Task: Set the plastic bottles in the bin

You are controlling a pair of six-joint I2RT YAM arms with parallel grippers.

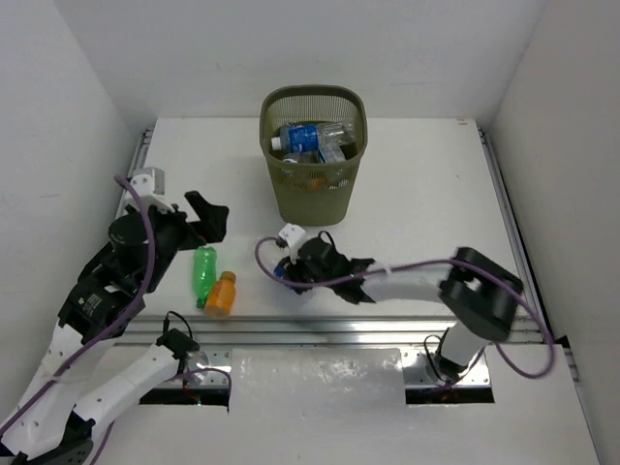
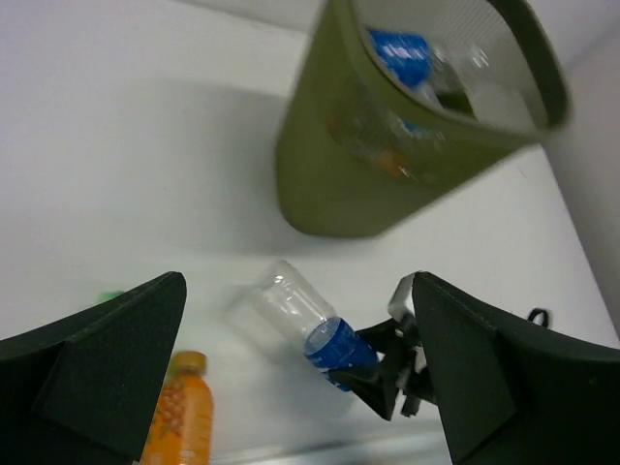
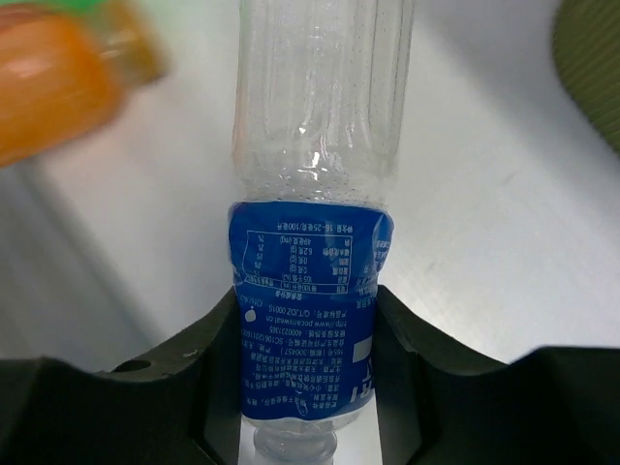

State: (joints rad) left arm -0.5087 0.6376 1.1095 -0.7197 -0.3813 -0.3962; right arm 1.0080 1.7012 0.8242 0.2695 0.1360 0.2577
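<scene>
The bin is olive green, its upper walls a fine mesh. Inside lie clear bottles with blue labels and, seemingly, something orange low behind the mesh. The clear bottle outside it wears a blue label with white print. On the white table lie a green bottle and an orange bottle.

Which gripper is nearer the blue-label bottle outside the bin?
Right: right gripper is shut on the bottle at its label; left gripper is open, apart, off to its left.
</scene>
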